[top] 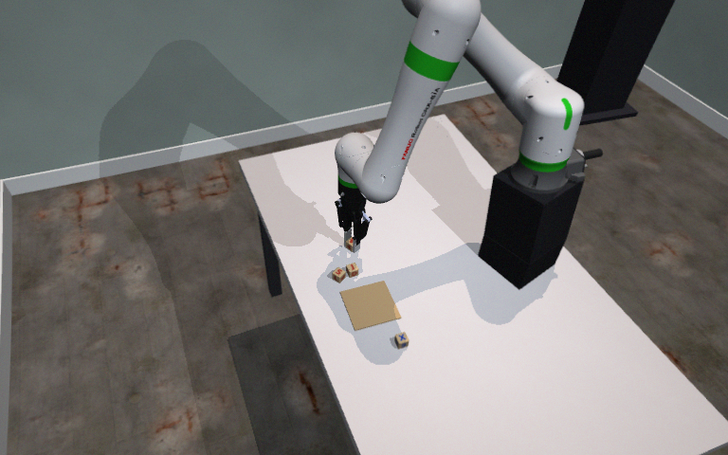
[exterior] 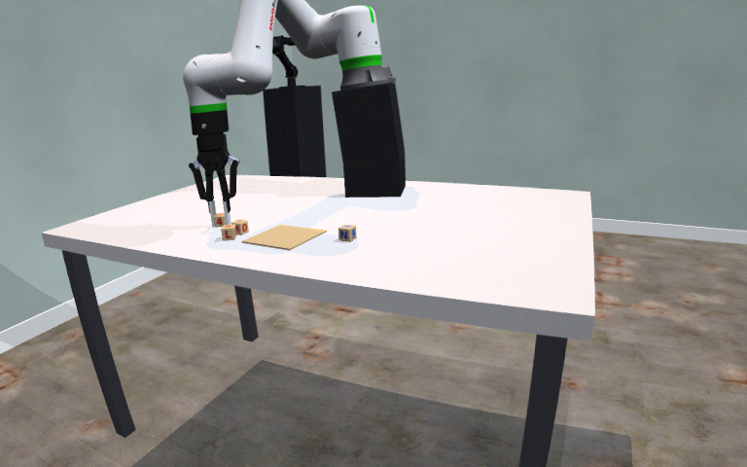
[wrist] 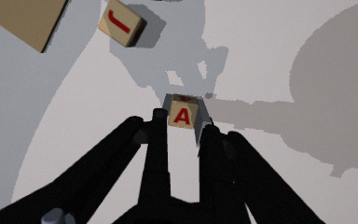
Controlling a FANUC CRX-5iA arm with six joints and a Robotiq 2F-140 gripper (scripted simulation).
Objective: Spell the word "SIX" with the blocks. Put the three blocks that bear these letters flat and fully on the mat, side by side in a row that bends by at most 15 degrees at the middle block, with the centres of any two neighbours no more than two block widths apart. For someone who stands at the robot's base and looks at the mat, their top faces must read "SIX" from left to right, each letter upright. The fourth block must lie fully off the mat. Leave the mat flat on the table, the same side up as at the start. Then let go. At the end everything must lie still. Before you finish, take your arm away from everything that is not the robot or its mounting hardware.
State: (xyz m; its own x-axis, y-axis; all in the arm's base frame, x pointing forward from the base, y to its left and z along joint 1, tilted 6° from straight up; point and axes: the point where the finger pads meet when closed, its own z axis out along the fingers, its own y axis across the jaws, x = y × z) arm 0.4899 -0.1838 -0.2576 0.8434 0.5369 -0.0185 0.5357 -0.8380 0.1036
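Observation:
My gripper (top: pixel 352 245) (exterior: pixel 220 222) (wrist: pixel 183 106) points down, shut on the A block (top: pixel 351 243) (exterior: pixel 219 220) (wrist: pixel 182 116), which seems to rest on the table. The pads touch two opposite sides; A faces the wrist camera. The S block (top: pixel 337 275) (exterior: pixel 228 233) lies S up, close beside a block with a red hooked stroke like a J on top (top: pixel 352 269) (exterior: pixel 242 227) (wrist: pixel 121 24). The X block (top: pixel 401 340) (exterior: pixel 346 233) lies X up beyond the mat (top: pixel 369 307) (exterior: pixel 285 236) (wrist: pixel 22 19). All blocks are off the mat. I cannot make out an I.
The white table (top: pixel 498 383) (exterior: pixel 452 254) carries everything. Its long edge runs near the S block. The robot's black pedestal (top: pixel 526 225) (exterior: pixel 369 141) stands on the far side from that edge. The S and hooked-letter blocks stand between my gripper and the mat.

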